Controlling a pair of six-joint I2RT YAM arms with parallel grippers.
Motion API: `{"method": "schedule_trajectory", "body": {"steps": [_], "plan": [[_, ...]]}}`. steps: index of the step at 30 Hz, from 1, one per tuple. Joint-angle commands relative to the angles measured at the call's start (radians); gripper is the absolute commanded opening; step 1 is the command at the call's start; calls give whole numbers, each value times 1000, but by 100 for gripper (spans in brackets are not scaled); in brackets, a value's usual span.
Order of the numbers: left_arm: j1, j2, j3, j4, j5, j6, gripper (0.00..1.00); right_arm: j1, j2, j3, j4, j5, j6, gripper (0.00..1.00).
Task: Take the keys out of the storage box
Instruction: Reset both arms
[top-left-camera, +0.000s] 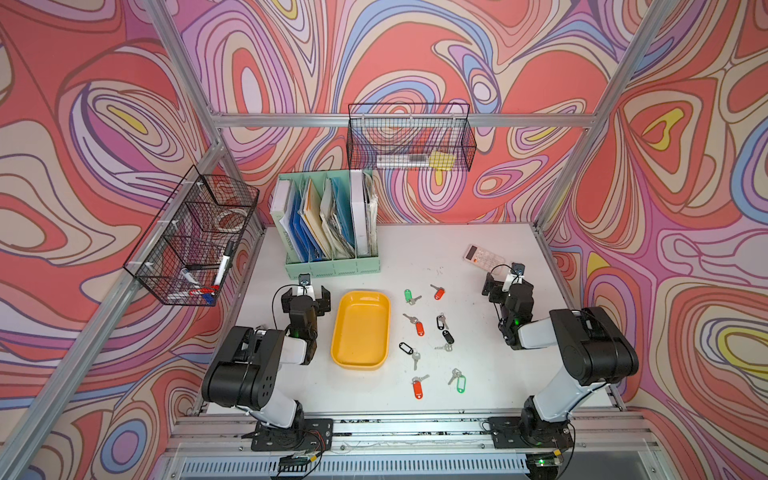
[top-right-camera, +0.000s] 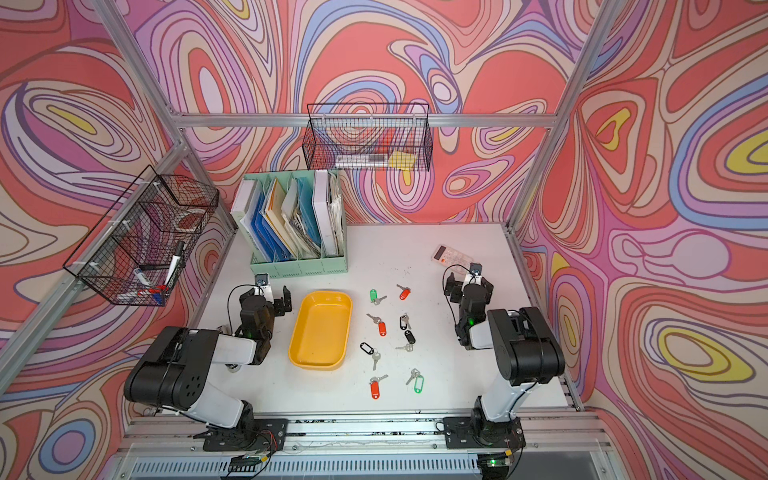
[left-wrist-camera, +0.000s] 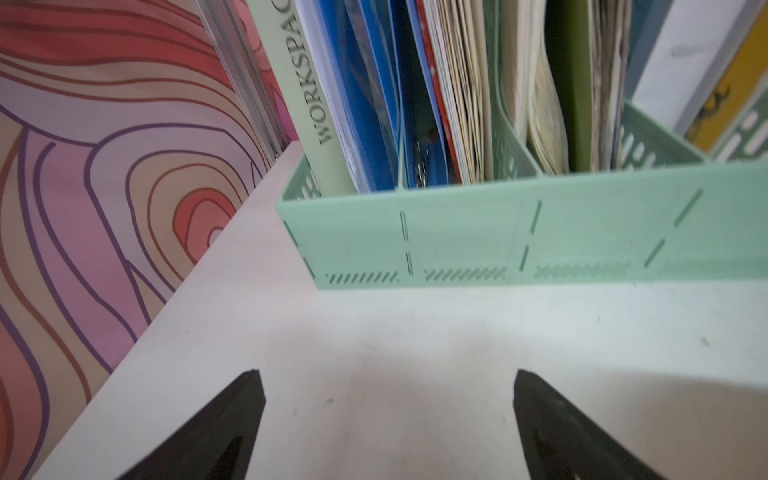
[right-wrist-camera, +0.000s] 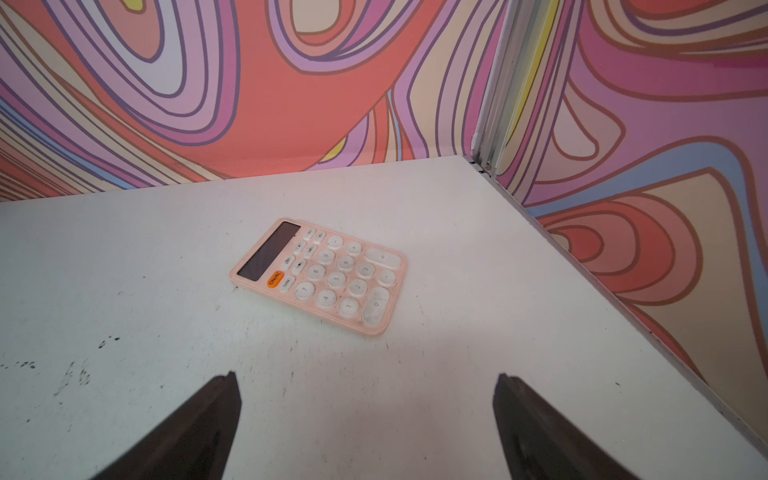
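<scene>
Finding all eight tagged keys (top-left-camera: 419, 328) spread just beside the yellow storage box (top-left-camera: 360, 332), on its right-arm side, none inside. Noting left gripper (left-wrist-camera: 386, 376) and right gripper (right-wrist-camera: 366, 376) parted, empty, flanking the box, apparently parked on completion.

Eight key sets (top-left-camera: 419, 327), one yellow tray (top-left-camera: 361, 328), one calculator (top-left-camera: 480, 254), one file holder (top-left-camera: 332, 268), two wire baskets (top-left-camera: 409, 137).

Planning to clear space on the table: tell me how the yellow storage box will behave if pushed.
The storage box looks empty and is plastic, so it is probably light. Shallow, with a broad flat base on the smooth table, it should slide rather than tip. Its glossy rounded rim may slip in a pinch.
</scene>
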Motion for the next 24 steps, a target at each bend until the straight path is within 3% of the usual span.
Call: {"method": "schedule_trajectory", "body": {"steps": [1, 24], "plan": [[24, -15, 2, -91, 27, -47, 99, -4, 3, 6, -6, -3, 6, 98], [24, -15, 1, -88, 29, -49, 99, -4, 4, 4, -5, -4, 6, 98]]}}
